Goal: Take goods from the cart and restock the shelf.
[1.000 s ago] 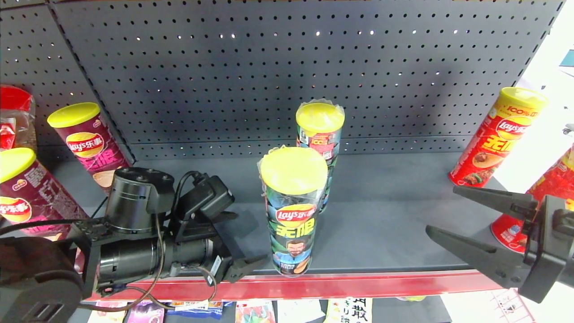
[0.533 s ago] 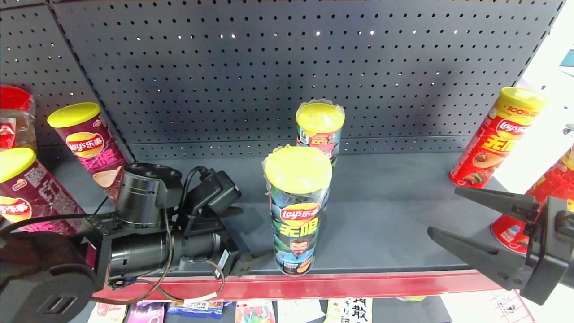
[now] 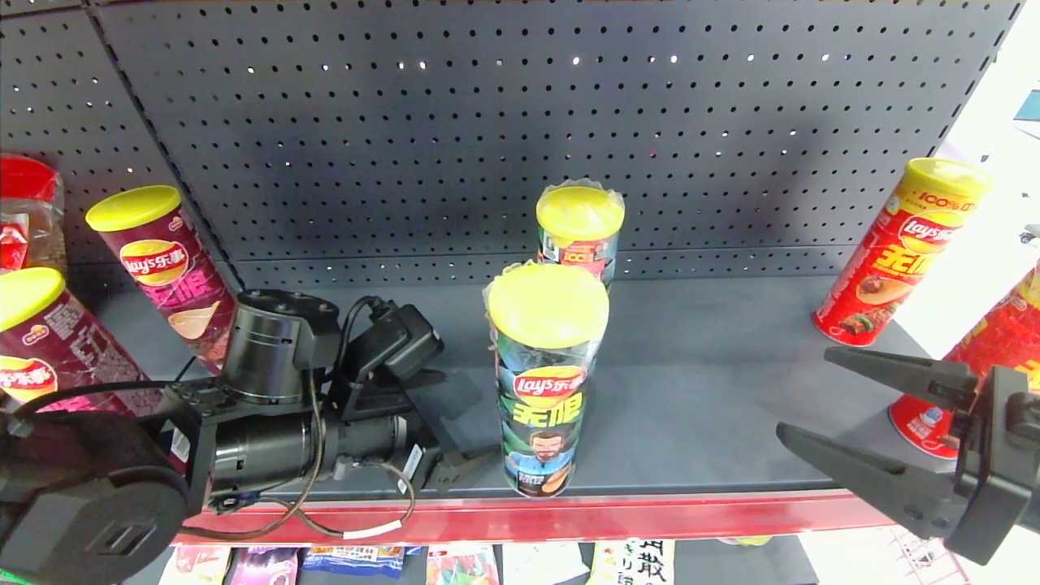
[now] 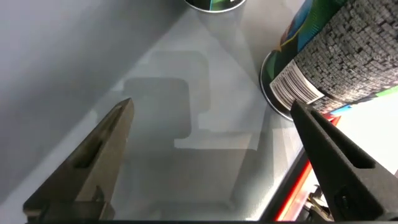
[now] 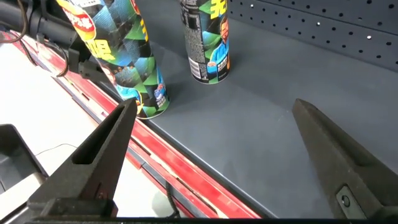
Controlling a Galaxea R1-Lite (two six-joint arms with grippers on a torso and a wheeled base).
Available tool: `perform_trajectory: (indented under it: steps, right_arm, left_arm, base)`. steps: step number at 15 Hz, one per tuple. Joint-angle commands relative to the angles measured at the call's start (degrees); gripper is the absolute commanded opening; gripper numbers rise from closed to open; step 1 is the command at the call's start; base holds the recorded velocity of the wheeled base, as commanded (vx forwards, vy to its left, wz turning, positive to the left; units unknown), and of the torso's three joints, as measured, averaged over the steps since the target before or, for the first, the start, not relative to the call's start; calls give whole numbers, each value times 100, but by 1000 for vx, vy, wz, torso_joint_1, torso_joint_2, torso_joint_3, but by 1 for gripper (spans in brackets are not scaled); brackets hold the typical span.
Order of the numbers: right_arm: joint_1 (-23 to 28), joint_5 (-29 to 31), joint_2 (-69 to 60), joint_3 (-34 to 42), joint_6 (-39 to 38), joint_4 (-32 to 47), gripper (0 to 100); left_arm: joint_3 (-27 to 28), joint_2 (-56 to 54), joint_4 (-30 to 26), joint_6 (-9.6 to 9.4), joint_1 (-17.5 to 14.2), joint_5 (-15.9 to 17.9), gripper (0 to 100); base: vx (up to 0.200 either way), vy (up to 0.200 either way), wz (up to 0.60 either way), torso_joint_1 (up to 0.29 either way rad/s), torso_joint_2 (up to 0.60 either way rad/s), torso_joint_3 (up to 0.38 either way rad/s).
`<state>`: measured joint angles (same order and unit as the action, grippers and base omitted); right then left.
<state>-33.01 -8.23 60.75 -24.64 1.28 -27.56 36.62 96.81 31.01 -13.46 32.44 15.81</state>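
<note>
Chip can (image 3: 546,374), centre frame: judged light, stiff, slick-wrapped, best held mid-body; left gripper (image 3: 447,422) and right gripper (image 3: 804,392) jaws stood apart.

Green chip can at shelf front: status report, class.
Left hand open beside tall green yellow-lidded chip can. Can upright at shelf front. Right hand open, empty.
</note>
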Motion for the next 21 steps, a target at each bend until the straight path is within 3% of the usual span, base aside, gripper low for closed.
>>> perform_trajectory:
  steps: [1,14,19,21]
  right_arm:
    - [-12,-3,-19,38,4,-3,100]
    - [-21,-3,-133,135,13,-12,100]
    - [-12,5,-177,161,13,-12,100]
    - [-3,23,-441,354,30,-3,100]
  left_arm:
    - [91,49,1,1,8,1,100]
    - [513,365,1,1,175,-8,100]
    - [205,207,1,10,122,-52,100]
    - [-208,-478,-8,45,122,-219,100]
  base:
    - [0,0,0,0,0,0]
    - [0,0,0,0,0,0]
    - [0,0,0,0,0,0]
    - [0,0,0,0,0,0]
